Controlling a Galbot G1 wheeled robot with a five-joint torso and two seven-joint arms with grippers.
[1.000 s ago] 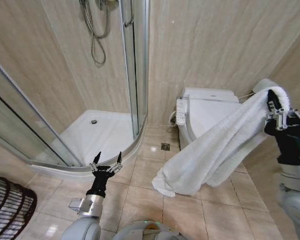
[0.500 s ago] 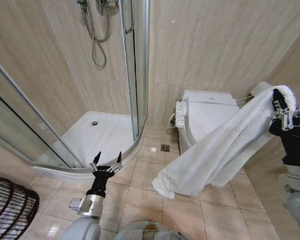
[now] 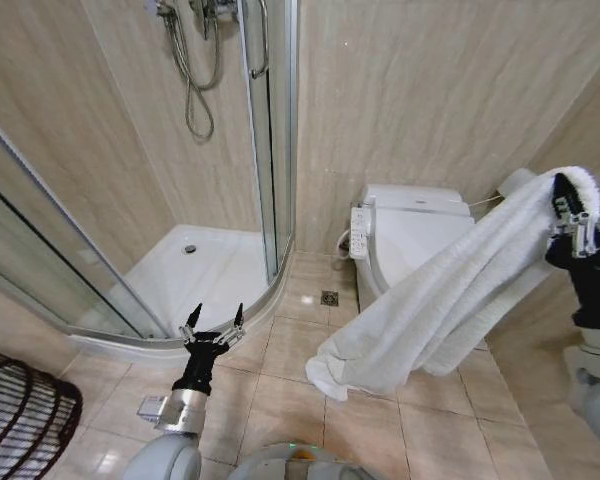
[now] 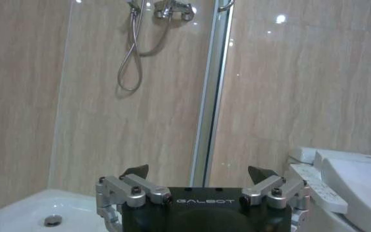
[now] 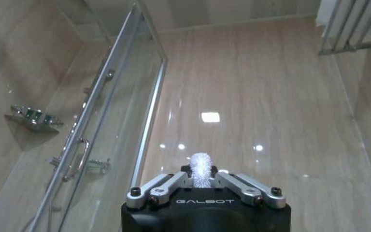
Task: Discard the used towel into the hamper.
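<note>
At the tiled floor's (image 3: 435, 420) near left corner, the ribbed reddish-brown hamper (image 3: 25, 420) is seen. Just right of it, low by the shower tray's (image 3: 205, 275) curved rim, the left gripper (image 3: 214, 318) is held with fingers spread wide. At the far right, the white towel (image 3: 450, 300) is pinched in the raised right gripper (image 3: 570, 222) and draped down past the toilet's (image 3: 410, 225) front edge.

The hamper (image 3: 25, 418) is cut off by the head view's lower left corner.
</note>
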